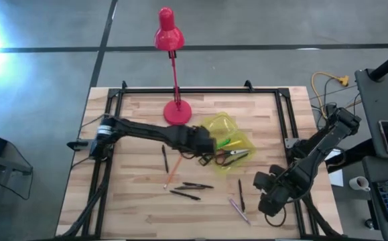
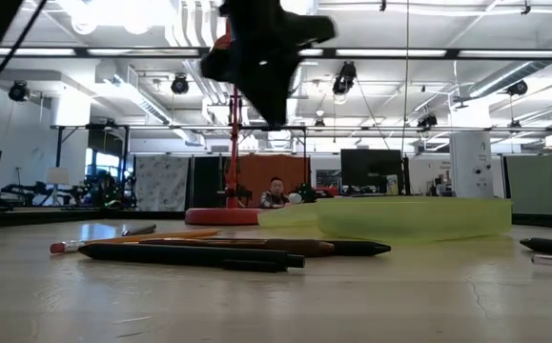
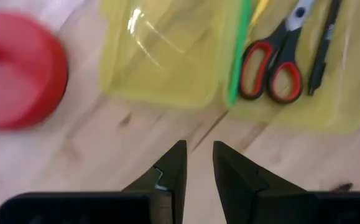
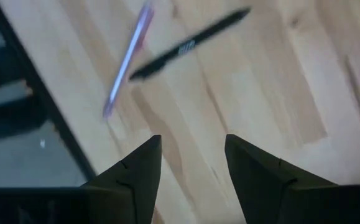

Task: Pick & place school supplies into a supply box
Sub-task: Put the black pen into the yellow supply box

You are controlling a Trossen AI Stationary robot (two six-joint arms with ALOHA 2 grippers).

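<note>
The supply box (image 1: 226, 137) lies open on the tabletop (image 1: 133, 201), at about 2 o'clock from the tabletop's centre and just at 3 o'clock of the red lamp base (image 1: 177, 112). Inside it rest the red-handled scissors (image 3: 273, 53), a green pen (image 3: 237, 53) and a black pen (image 3: 321, 46).

The left tool (image 1: 204, 148) hovers at the box's 9 o'clock edge. In its wrist view its two fingers (image 3: 170, 171) stand only a narrow gap apart with nothing between them, above bare wood just short of the box wall.

More supplies lie loose on the tabletop: an orange pencil (image 1: 172, 174) and a black pen (image 1: 164, 157) at 7 o'clock of the box, with three dark pens (image 1: 192, 189) farther toward 6 o'clock.

The right tool (image 1: 264, 194) waits at 5 o'clock of the box, near the tabletop's right edge, its fingers spread and empty. Beside it lie a pink pen (image 4: 127, 59) and a black pen (image 4: 189, 43).
</note>
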